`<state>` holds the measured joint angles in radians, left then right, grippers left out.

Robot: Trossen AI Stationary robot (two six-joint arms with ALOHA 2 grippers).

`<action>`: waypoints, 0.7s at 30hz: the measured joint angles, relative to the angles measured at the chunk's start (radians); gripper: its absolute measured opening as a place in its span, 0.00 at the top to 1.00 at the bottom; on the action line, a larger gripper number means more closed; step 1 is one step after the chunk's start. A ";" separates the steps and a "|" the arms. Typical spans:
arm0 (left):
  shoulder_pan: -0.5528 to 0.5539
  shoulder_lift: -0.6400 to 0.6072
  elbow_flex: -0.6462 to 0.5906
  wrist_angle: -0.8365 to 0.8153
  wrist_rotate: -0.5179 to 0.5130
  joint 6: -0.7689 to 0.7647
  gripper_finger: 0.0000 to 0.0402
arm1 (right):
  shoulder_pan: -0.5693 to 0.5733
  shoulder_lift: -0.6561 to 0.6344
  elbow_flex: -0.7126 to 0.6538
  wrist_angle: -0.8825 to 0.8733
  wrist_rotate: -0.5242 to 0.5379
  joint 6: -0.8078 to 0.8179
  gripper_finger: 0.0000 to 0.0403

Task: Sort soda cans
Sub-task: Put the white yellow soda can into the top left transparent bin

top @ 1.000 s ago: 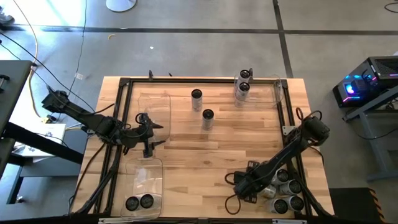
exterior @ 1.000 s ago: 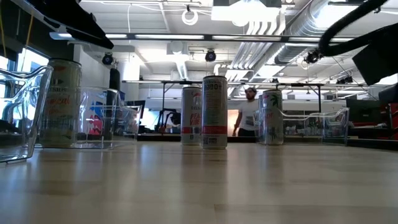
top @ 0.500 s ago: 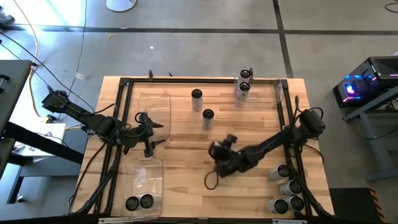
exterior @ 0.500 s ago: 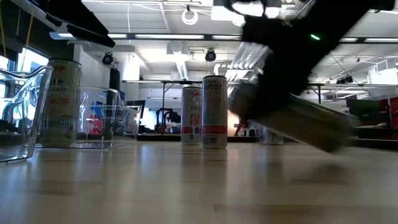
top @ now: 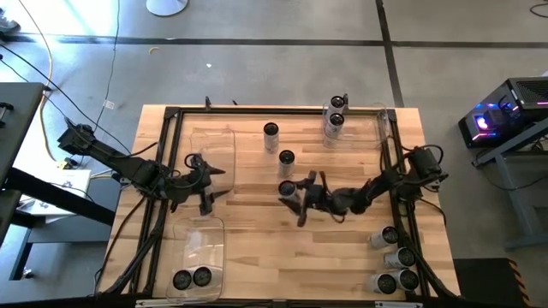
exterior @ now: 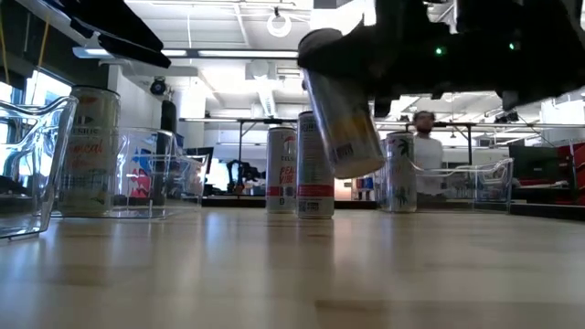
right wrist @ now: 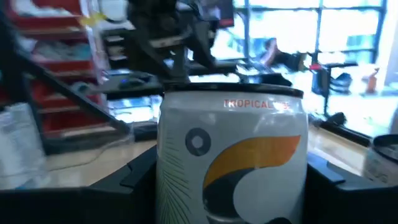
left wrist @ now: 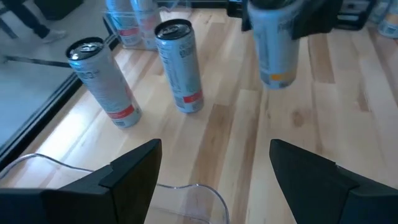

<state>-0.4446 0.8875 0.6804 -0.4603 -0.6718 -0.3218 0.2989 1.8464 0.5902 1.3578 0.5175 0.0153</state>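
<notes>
My right gripper (top: 297,197) reaches over the table's middle and is shut on a silvery-white soda can (top: 287,189) with an orange mark (right wrist: 233,155). Two more cans (top: 271,131) (top: 286,158) stand upright on the wood just beyond it. Two cans (top: 335,121) stand in the clear bin at the far right. Several cans (top: 396,257) lie or stand at the near right corner. Two dark-topped cans (top: 192,278) stand in the near-left bin. My left gripper (top: 214,184) waits open at the table's left, between the two left bins, touching nothing. My right gripper pinches the silvery-white can between its two fingers (right wrist: 140,180), which sit on the sides of its upper half (left wrist: 273,18). The fingers come about level from the table's right, across the can. The can is lifted clear and tilted, its lower end (exterior: 358,164) hanging free.
Clear plastic bins sit at the far left (top: 214,147), near left (top: 195,248) and far right (top: 381,124). A black frame (top: 171,115) runs round the table. Bare wood (top: 274,257) lies near the middle front. A person (exterior: 422,146) stands in the room behind.
My right gripper has swung from the near right corner toward the table's middle, moving left and toward the far edge, carrying the can. The can has risen clear of the wood and turned from almost lying level to a steeper tilt. My left arm has kept still.
</notes>
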 joint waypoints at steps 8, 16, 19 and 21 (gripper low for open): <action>0.000 0.001 0.000 0.029 -0.051 0.001 0.27 | -0.004 0.132 0.014 0.159 -0.062 -0.051 0.42; -0.001 0.021 0.000 0.115 -0.050 -0.011 0.27 | -0.028 0.228 0.070 0.215 -0.113 -0.034 0.42; -0.001 0.061 0.000 0.165 0.001 -0.023 0.27 | -0.026 0.237 0.069 0.212 -0.133 -0.032 0.42; -0.001 0.097 0.000 0.196 0.022 -0.024 0.27 | -0.022 0.237 0.069 0.215 -0.137 -0.033 0.42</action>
<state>-0.4457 0.9847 0.6804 -0.2640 -0.6498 -0.3460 0.2769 2.0830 0.6590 1.5730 0.3800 -0.0175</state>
